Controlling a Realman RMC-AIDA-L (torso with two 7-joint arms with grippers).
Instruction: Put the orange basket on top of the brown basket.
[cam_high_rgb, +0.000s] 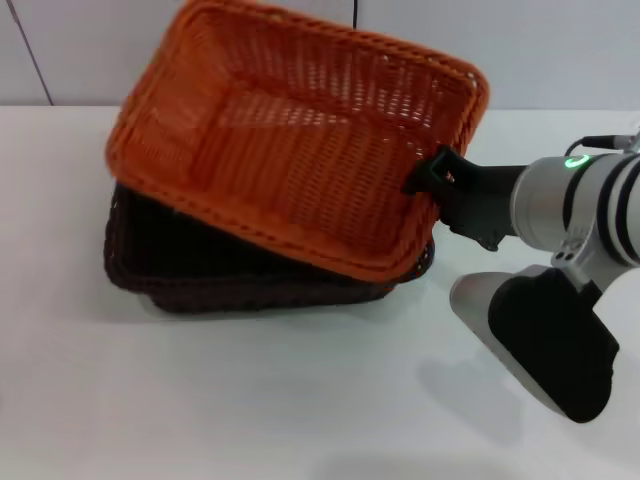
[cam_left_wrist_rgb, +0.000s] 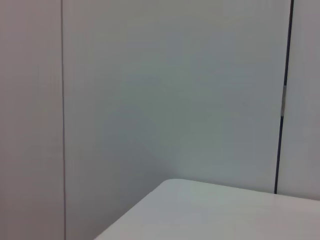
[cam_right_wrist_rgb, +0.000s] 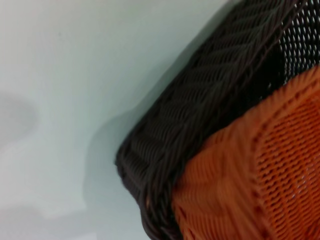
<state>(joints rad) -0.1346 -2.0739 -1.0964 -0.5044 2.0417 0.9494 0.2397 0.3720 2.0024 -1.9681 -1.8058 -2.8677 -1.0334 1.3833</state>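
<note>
Wicker fills the upper middle of the head view: the orange basket (cam_high_rgb: 300, 140) sits tilted over the brown basket (cam_high_rgb: 160, 265), its right edge raised, its lower left rim resting on the dark one. The right end effector (cam_high_rgb: 435, 175), entering from the right of the frame, is clenched on the orange basket's right rim. The brown basket stands on the white desk (cam_high_rgb: 250, 400). The left end effector is out of sight.

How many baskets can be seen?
2. The orange basket lies tilted over the brown basket, which sits on the white table. The right end effector is at the orange basket's rim.
</note>
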